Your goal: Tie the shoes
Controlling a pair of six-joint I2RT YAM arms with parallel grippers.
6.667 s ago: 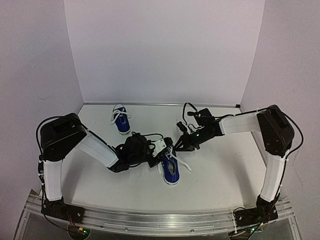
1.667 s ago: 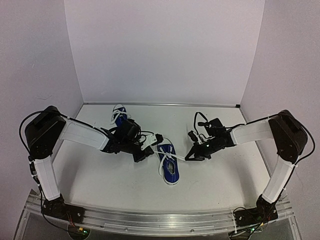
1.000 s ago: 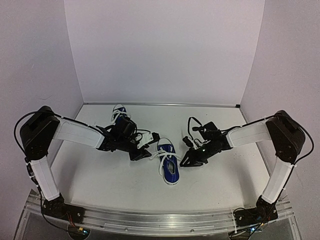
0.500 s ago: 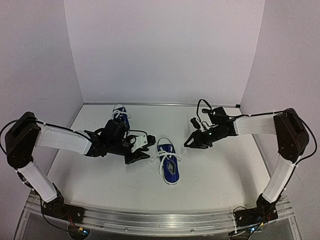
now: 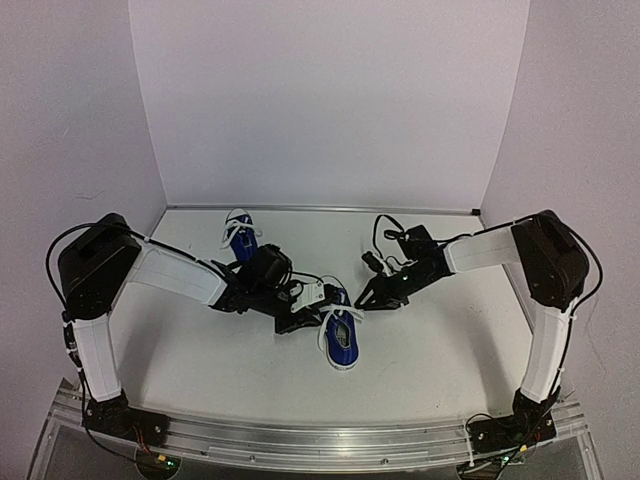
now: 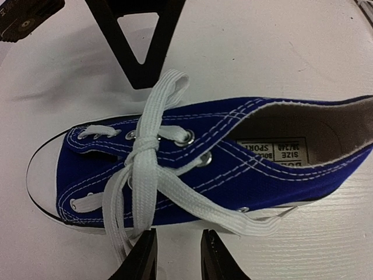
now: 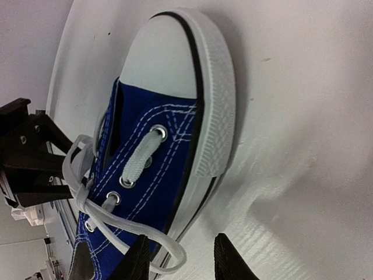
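Observation:
The near blue shoe lies mid-table, toe toward the back, with its white laces crossed in a single knot and loose ends trailing to both sides. The far blue shoe lies near the back wall. My left gripper is open at the near shoe's left side; in the left wrist view nothing is between its jaws, and a lace strand runs just outside them. My right gripper is open at the shoe's toe side, and a lace loop lies on the table between its jaws.
White table with white walls at the back and sides. The right gripper's black fingers show just beyond the shoe in the left wrist view. The left gripper shows behind the shoe in the right wrist view.
Both grippers have moved back in toward the near shoe, the left from the left side and the right from the back right. The shoe has stayed in place.

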